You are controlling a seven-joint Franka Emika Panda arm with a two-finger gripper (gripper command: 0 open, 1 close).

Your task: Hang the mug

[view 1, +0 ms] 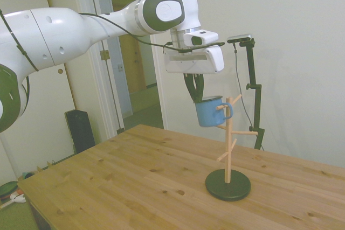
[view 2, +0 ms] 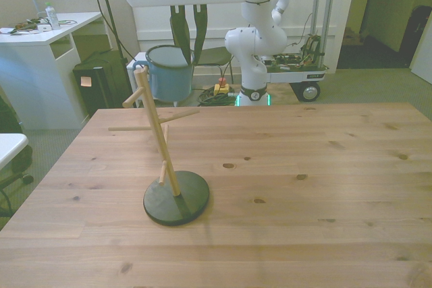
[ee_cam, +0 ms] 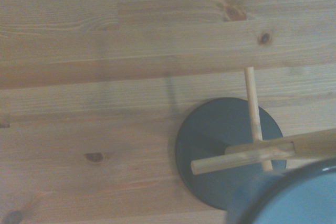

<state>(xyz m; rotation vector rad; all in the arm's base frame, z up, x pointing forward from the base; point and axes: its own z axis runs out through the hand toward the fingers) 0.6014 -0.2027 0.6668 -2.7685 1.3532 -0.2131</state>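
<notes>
Gripping the blue enamel mug by its rim, with the gripper pinching the wall between its dark fingers, high in the middle of the side view. Hanging well above the wooden table, upright, mouth facing up. Showing a white inside in the front view, at upper left of the frame; contents cannot be told, nothing visible above the rim. Sitting with the blue loop handle right at the top of the wooden peg stand, an upper peg passing through or just beside the loop. Resting the stand on its dark round base, right of centre in the side view. Filling the wrist view's lower right corner with the blurred mug over the base.
</notes>
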